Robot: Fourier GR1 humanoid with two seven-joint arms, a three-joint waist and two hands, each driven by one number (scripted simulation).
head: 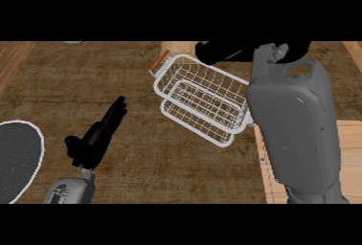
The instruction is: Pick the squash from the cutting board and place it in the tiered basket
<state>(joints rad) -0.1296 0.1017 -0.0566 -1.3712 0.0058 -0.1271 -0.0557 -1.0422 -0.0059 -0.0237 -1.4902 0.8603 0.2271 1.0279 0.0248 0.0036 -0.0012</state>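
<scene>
The squash does not show anywhere you can look: nothing of its colour or shape is visible on the counter or in the hands. The white wire tiered basket (201, 98) lies tilted across the middle of the dark brown wood-grain counter (141, 158), its two mesh tiers overlapping, with a small orange piece at its upper left corner. Your right hand (222, 50), black, reaches to the basket's top edge from the far side, and its bulky grey forearm (293, 124) comes up along the right side and hides much of the pale wooden cutting board (351, 158), of which you see only strips at the right edge. Whether those right fingers are curled round anything you cannot tell; they are mostly a dark mass behind the wrist. Your left hand (96, 139) sits at lower left, fingers straight and released, pointing up toward the basket but well apart from it. A round dark plate with a white rim (17, 160) lies at the left edge, beside that hand.
</scene>
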